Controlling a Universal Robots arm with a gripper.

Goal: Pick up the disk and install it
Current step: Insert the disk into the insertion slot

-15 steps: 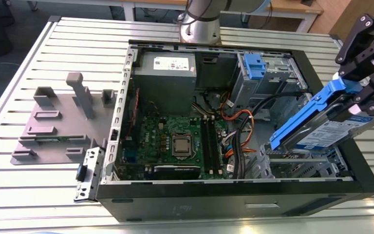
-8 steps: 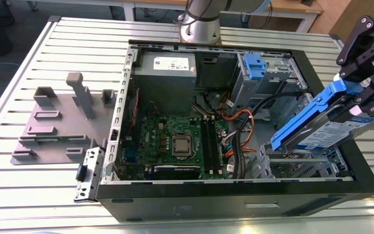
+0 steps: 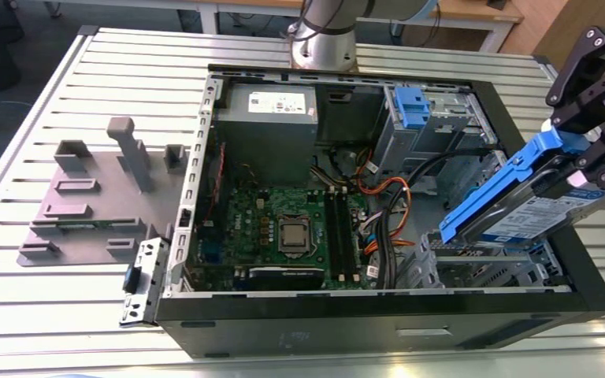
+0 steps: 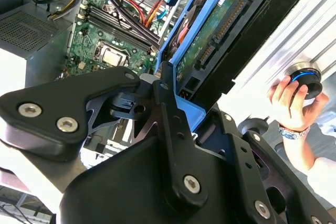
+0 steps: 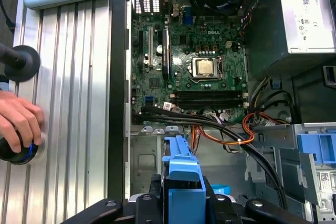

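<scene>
"Exterior view, right of the frame: the pincer pinches the disk by its blue bracket, tilted, above the lower-right corner of the case."

"How would it handle?"

"Stiff and fairly heavy, I'd judge, with smooth metal faces, and it wouldn't take a knock well. The second wrist view shows its bare board. I wouldn't grip there, only on the bracket's edges."

"Anything in the way?"

"Cables run just beside the cage under it and could snag. In the first wrist view a hand rests on the tabletop, outside the case."
</scene>
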